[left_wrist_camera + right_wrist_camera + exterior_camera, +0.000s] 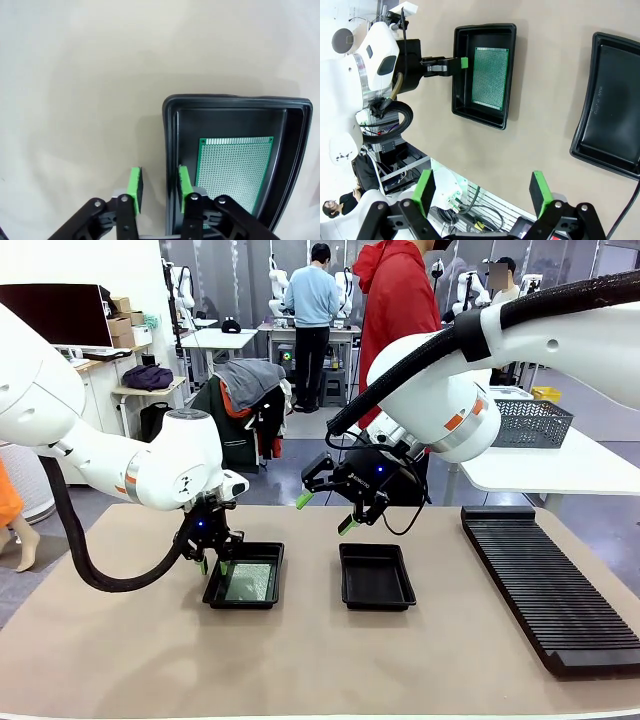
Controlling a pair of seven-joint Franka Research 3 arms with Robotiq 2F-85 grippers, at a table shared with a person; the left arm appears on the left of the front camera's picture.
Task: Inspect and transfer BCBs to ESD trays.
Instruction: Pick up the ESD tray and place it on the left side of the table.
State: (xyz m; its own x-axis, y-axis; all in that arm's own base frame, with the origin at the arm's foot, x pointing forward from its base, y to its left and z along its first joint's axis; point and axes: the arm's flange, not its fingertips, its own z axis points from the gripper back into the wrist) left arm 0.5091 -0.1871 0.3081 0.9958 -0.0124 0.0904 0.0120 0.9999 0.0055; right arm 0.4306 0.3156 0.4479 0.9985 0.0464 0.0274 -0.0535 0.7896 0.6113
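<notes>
Two black ESD trays lie side by side on the tan table. The left tray (272, 585) (235, 100) holds one green PCB (250, 580) (232, 170) flat on its floor. The right tray (376, 578) (612, 115) has a bare floor. My left gripper (212, 560) (159, 185) is down at the left tray's outer wall. Its fingers straddle the rim, one inside and one outside, with a gap left on the outer side. My right gripper (325, 512) (482, 192) hangs open above the table between the trays, holding nothing.
A long black ribbed rack (545, 580) lies along the right side of the table. A grey mesh basket (530, 422) stands on the white table behind it. A person in a red top (400, 300) stands at the far side.
</notes>
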